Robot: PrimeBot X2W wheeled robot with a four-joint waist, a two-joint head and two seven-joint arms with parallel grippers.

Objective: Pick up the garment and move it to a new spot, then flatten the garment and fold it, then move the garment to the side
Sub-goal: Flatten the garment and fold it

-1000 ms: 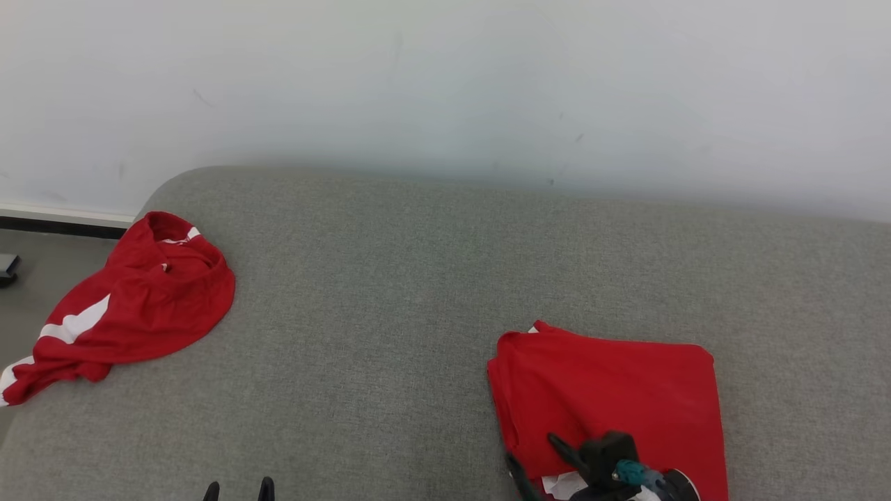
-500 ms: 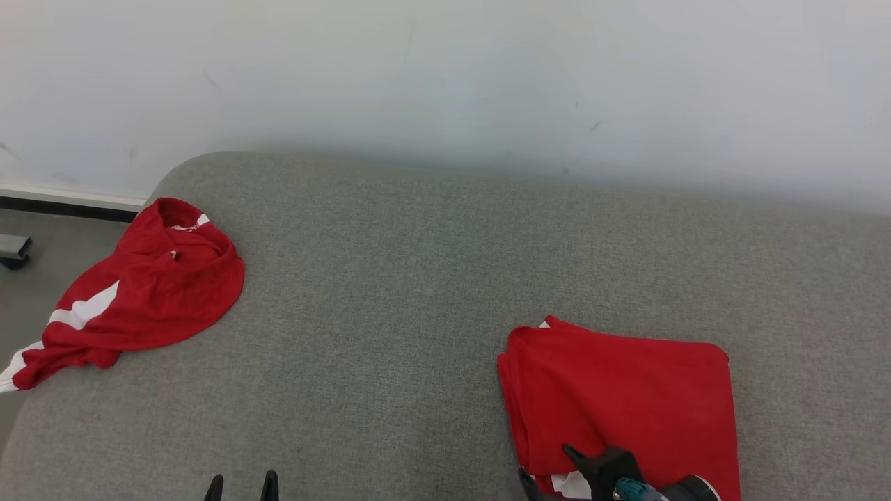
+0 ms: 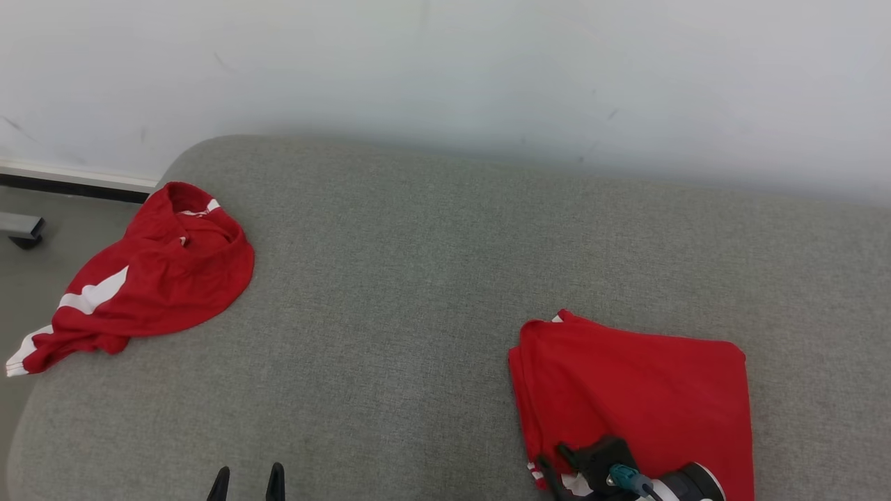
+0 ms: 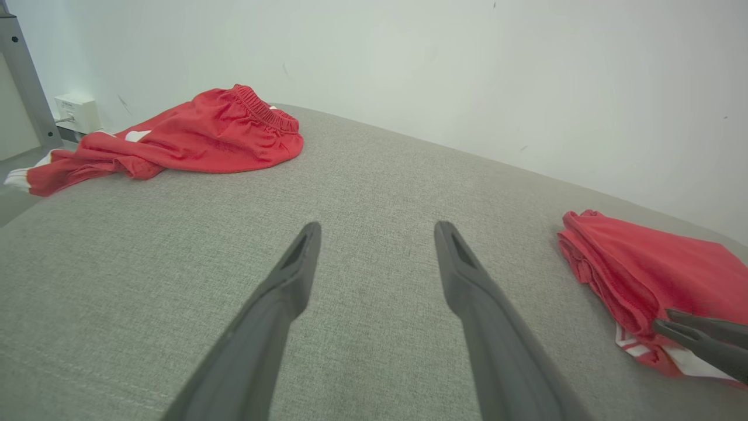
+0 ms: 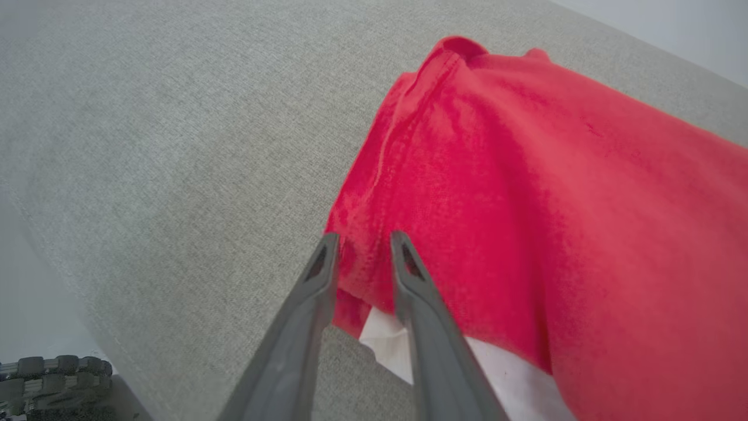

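- The tabletop point(image 3: 390, 278) runs back to the wall point(image 3: 445, 69) behind it; the floor point(image 3: 28, 292) lies off its left side.
- The crumpled garment point(image 3: 160, 278) lies on the far left corner, with one end hanging over the left edge.
- The folded garment point(image 3: 640, 396) lies on the near right part, well apart from the crumpled one.
- The right gripper point(image 3: 550, 456) is at the folded garment's near left corner, its tips over the fabric's edge.
- The left gripper point(image 3: 249, 470) is at the near edge, left of the middle, between the two garments.
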